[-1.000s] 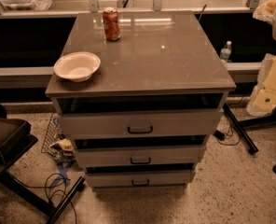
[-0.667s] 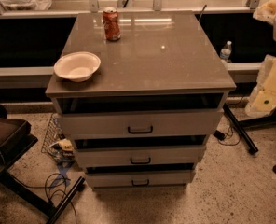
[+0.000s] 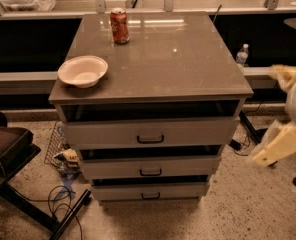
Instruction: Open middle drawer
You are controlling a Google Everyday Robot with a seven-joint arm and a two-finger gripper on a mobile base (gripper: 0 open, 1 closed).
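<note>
A grey cabinet holds three drawers, one above the other. The middle drawer (image 3: 188, 167) has a flat grey front and a small black pull handle (image 3: 150, 172), and it looks shut or nearly so. The three drawers have handles of the same size. My cream-coloured arm and gripper (image 3: 268, 154) are at the right edge of the view, to the right of the cabinet and above tabletop height. They are apart from the cabinet and touch nothing.
A white bowl (image 3: 83, 70) and a red soda can (image 3: 120, 26) stand on the cabinet top (image 3: 173, 59). A dark chair (image 3: 8, 149) is at the left. Cables and clutter (image 3: 65, 159) lie on the floor at the lower left. A water bottle (image 3: 242, 54) stands behind at the right.
My arm and gripper at the right have dropped but are still above tabletop height. The drawers, bowl and can have not moved.
</note>
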